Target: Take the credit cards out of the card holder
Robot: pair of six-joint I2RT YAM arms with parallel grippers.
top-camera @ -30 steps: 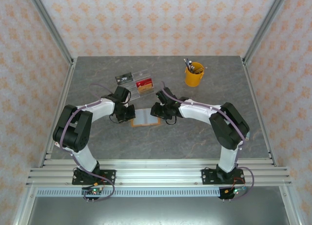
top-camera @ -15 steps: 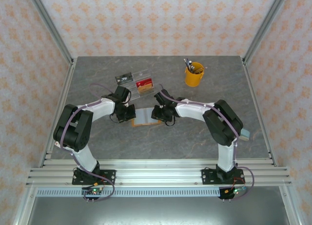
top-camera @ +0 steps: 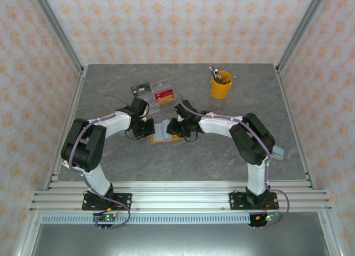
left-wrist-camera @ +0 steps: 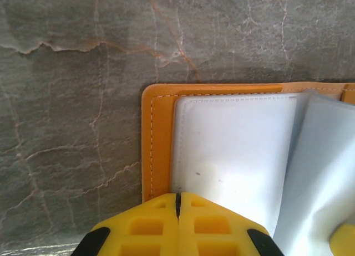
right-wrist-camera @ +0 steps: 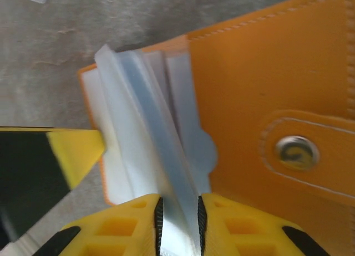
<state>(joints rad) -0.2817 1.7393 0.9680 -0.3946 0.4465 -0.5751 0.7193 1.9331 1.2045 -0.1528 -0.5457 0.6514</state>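
The holder lay open on the table, near its middle, between the two grippers. The left gripper stood at 9 o'clock of it, with its jaws nearly together, most likely on the thin edge of the holder. Its tip was at the orange border, I think to pin the holder so that it would not slide or lift when the other arm pulled. The right gripper came from 3 o'clock, and its jaws were part open, closing on one clear sleeve that stood up from the stack of leaves. Whether a card sat inside this sleeve I could not tell, because the plastic was pale and blurred. The flap with the snap was folded out toward 3 o'clock in the right wrist view, which left the sleeves free. At 12 o'clock of the holder stood the tray, and a red card lay in it, so probably it was the place for cards taken out. The cup at 1 o'clock was well apart and seemed to play no part.
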